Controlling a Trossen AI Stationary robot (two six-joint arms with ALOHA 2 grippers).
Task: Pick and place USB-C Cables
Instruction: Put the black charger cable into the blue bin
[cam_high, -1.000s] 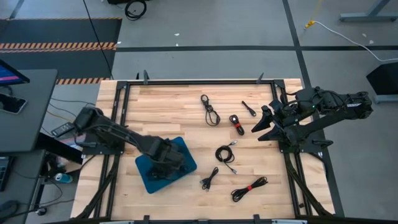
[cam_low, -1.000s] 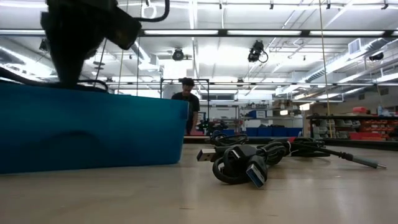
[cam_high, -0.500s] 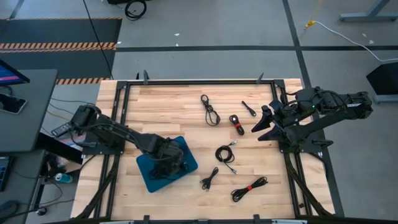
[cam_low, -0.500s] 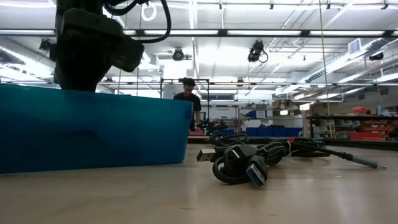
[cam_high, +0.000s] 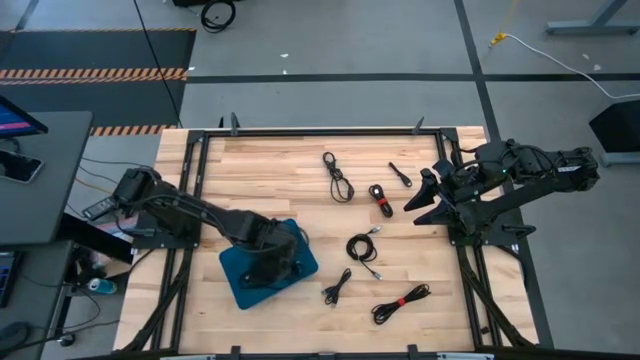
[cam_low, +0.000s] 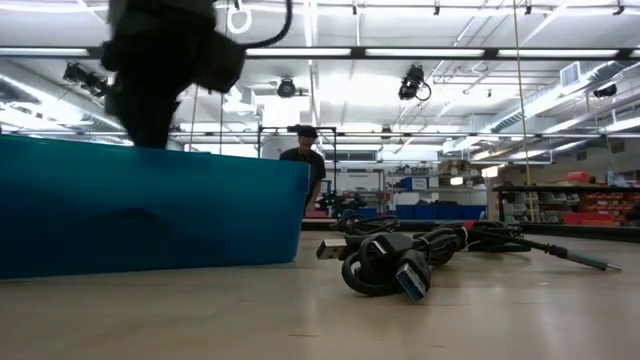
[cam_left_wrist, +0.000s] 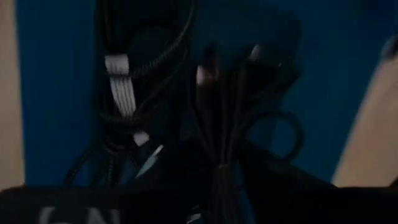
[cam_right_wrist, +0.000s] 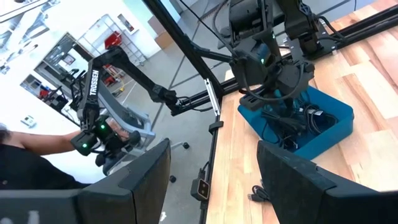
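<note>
The left gripper (cam_high: 265, 258) hangs over the blue tray (cam_high: 233, 287), which sits at about seven o'clock on the table (cam_high: 270, 170); the gripper is partly open, but whether it is holding anything cannot be told, since the overhead view shows only the dark wrist above the tray. Its wrist view looks straight down on a tangle of black cables (cam_left_wrist: 211, 124) against the tray's blue floor (cam_left_wrist: 56, 93), one of them carrying a pale band. In the low view the dark arm (cam_low: 165, 60) rises just above the tray's rim (cam_low: 150, 215). Outward from the tray, six cables lie loose on the wood: one (cam_high: 338, 287) just beside the tray at four o'clock, a coil (cam_high: 363, 247) nearer the centre, one with a red tie (cam_high: 400, 302) at five o'clock, a long loop (cam_high: 338, 177) at twelve o'clock, a red-tied bundle (cam_high: 379, 198) at one o'clock, and a short piece (cam_high: 400, 175) beyond it. The right gripper (cam_high: 426, 200) waits at three o'clock by the table's edge, its fingers (cam_right_wrist: 134, 180) spread wide, nothing between them. A person (cam_low: 300, 160) stands in the room behind.
</note>
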